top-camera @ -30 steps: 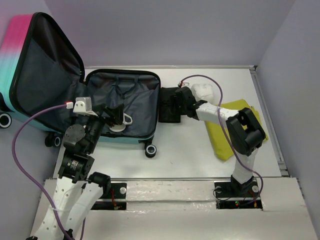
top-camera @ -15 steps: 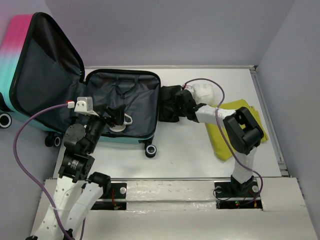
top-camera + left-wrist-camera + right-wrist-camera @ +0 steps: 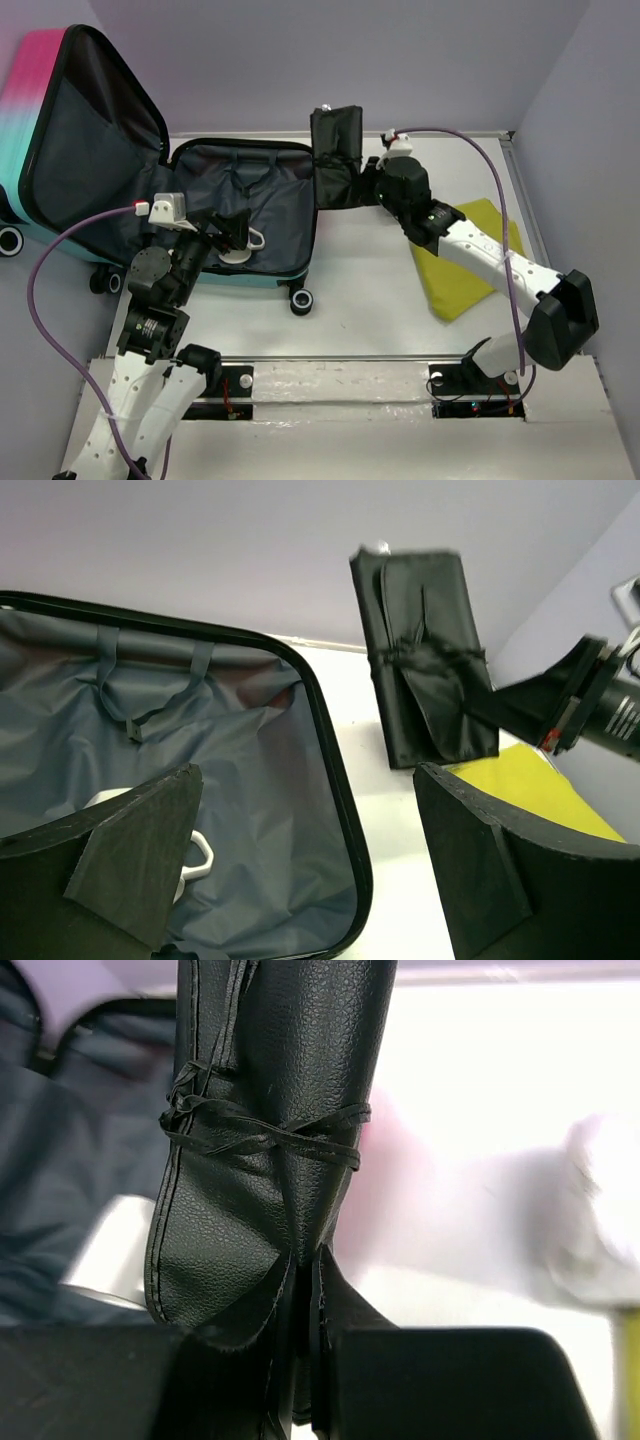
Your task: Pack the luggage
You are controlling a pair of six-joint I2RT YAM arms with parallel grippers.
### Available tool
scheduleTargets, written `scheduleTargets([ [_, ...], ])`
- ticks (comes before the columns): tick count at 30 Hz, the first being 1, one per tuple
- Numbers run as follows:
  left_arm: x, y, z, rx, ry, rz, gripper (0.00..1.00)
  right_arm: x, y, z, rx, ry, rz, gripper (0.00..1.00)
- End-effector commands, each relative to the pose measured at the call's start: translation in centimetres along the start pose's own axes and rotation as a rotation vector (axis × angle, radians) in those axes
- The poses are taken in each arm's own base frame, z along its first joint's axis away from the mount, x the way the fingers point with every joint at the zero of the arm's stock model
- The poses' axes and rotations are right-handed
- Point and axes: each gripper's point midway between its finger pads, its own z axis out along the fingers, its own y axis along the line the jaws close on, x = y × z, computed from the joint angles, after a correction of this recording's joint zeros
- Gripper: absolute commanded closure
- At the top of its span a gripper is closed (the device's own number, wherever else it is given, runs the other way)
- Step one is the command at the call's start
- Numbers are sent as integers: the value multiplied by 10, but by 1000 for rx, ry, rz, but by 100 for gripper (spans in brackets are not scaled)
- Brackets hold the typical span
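Observation:
The luggage [image 3: 270,200] lies open at the left, its pink-to-teal lid [image 3: 30,100] propped up and its grey lining [image 3: 240,770] showing. A small white item [image 3: 243,246] [image 3: 195,855] rests inside. My left gripper [image 3: 228,232] [image 3: 310,870] hovers open over that lining, nothing between its fingers. My right gripper [image 3: 366,186] [image 3: 305,1285] is shut on the lower edge of a black leather pouch [image 3: 336,148] [image 3: 425,660] [image 3: 275,1110] tied with a cord. The pouch is held upright in the air beside the luggage's right rim.
A folded yellow cloth [image 3: 470,265] [image 3: 535,780] lies on the white table [image 3: 370,290] under the right arm. A blurred white object [image 3: 600,1200] sits at the right of the right wrist view. A black wheel [image 3: 302,300] juts from the luggage's front corner. Lilac walls close in the back and sides.
My right gripper closed on the black pouch where it lay on the table and lifted it up and back, the arm stretching out. The left arm has not moved.

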Motion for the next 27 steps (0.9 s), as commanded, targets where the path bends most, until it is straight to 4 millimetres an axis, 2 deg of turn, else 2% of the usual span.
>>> scheduleTargets([
  [1, -24, -9, 1, 35, -75, -5, 1, -42, 85, 3, -261, -76, -13, 93],
  [2, -24, -9, 1, 34, -76, -3, 1, -25, 96, 20, -274, -34, -25, 93],
  [3, -24, -8, 1, 31, -77, -2, 1, -21, 109, 25, -299, -24, -28, 92],
  [4, -25, -8, 1, 28, -80, -2, 1, -16, 121, 32, -319, -6, -35, 85],
  [5, -25, -7, 1, 24, -80, 0, 1, -30, 139, 34, -352, -24, -30, 68],
  [6, -25, -7, 1, 22, -80, 1, 1, -16, 138, 52, -326, 15, -29, 35],
  [7, -24, -6, 1, 18, -79, 3, 1, -9, 130, 56, -279, 50, -37, 23],
  [8, -24, -5, 1, 17, -79, 3, 1, -13, 120, 59, -239, 38, -45, 15],
  [10, -25, -7, 1, 22, -80, 1, 1, -24, 97, 54, -183, 15, -32, 11],
  [11, -25, -8, 0, 28, -80, 1, 1, -34, 70, 55, -136, 4, -1, 11],
  [12, -25, -9, 0, 32, -80, 1, 1, -22, 45, 54, -88, 27, 5, 12],
  [13, -26, -10, -1, 39, -80, 0, 1, -34, 27, 43, -49, 1, 8, 13],
  [14, -26, -11, -1, 41, -83, 0, 1, -34, 4, 40, 13, -2, 12, 13],
  [16, -27, -12, -2, 44, -85, -2, 1, -39, -59, 33, 190, -24, 6, 13],
  [17, -27, -12, -2, 47, -84, -2, 1, -27, -84, 27, 250, 5, -2, 13],
  [18, -26, -12, -2, 47, -82, -3, 1, -26, -119, 25, 316, 20, 10, 13],
  [19, -26, -13, -1, 50, -81, -5, 1, -12, -140, 24, 353, 68, 4, 12],
  [20, -25, -13, -1, 51, -79, -3, 1, -6, -155, 25, 378, 89, 4, 8],
  [21, -25, -13, -1, 51, -79, -5, 1, -2, -167, 26, 398, 110, -2, 7],
  [24, -24, -12, 0, 48, -74, -5, 1, 15, -188, 40, 398, 211, -46, 0],
  [25, -23, -12, 1, 48, -72, -3, 1, 19, -188, 44, 386, 229, -55, 0],
  [26, -23, -12, 1, 48, -70, -2, 1, 13, -192, 49, 373, 229, -56, 0],
  [27, -23, -12, 1, 48, -70, -3, 1, 21, -195, 56, 361, 253, -43, 0],
])
